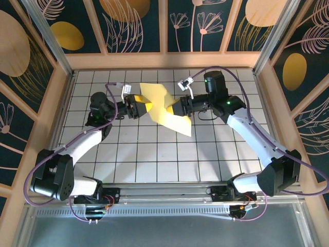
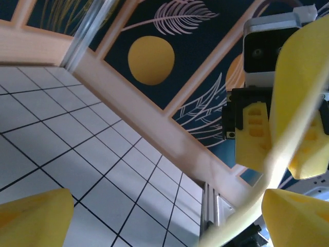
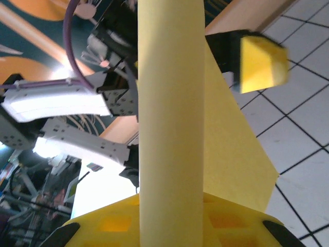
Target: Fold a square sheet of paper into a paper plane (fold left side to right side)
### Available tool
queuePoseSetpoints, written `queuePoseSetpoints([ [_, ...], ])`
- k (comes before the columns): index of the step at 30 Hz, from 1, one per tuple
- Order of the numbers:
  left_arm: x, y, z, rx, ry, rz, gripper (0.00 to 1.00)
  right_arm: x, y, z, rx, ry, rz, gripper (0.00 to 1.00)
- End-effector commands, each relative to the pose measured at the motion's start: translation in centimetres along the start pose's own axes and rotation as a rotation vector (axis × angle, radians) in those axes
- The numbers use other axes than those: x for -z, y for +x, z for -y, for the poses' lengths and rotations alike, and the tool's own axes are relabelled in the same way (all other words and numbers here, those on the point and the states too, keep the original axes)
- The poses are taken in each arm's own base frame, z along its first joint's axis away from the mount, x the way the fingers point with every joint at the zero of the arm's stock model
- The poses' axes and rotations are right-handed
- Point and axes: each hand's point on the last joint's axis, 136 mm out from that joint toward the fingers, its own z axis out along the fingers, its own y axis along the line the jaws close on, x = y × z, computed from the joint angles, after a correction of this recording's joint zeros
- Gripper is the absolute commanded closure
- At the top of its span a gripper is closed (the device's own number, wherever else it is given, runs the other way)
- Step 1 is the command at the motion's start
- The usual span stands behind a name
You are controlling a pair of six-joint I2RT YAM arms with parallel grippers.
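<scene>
Above the far white tiles [image 1: 128, 82], the right gripper [image 1: 178, 109] pinches the thin yellow square sheet of paper [image 1: 157, 96]; the left gripper [image 1: 140, 108] gapes wide at its left edge. Seemingly mid-fold: that edge next needs clamping and carrying right.

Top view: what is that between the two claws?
The square sheet of paper, bent, spans from left gripper to right gripper; the top view shows it.

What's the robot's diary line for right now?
paper: curled, gripped | right gripper: shut on paper | left gripper: open at paper's edge
</scene>
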Motion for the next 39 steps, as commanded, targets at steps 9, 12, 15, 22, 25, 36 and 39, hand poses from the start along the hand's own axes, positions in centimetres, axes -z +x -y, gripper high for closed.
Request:
queuePoseSetpoints([
  [9, -0.9, 0.2, 1.3, -0.079, 0.042, -0.065, 0.94, 1.2, -2.4, 5.0, 0.041, 0.252, 0.071, 0.75],
  [12, -0.8, 0.7, 0.2, -0.050, -0.009, -0.063, 0.97, 1.9, -2.4, 6.4, 0.037, 0.322, 0.089, 0.71],
  [15, -0.7, 1.4, -1.2, 0.001, -0.059, -0.065, 1.00, 2.7, -2.3, 7.9, 0.031, 0.407, 0.109, 0.65],
  [22, -0.4, 6.2, -7.6, 0.256, -0.263, -0.149, 1.00, 5.9, -1.1, 13.2, -0.043, 0.691, 0.167, 0.41],
  [25, -0.1, 9.8, -10.5, 0.388, -0.342, -0.224, 1.00, 7.1, 0.3, 15.6, -0.114, 0.784, 0.169, 0.37],
  [36, 2.4, 19.1, -18.3, 0.628, -0.648, -0.426, 1.00, 3.8, 7.6, 21.6, -0.403, 0.751, 0.110, 0.57],
  [39, 2.7, 19.4, -18.6, 0.625, -0.672, -0.449, 1.00, 2.4, 9.4, 23.2, -0.468, 0.756, 0.072, 0.69],
])
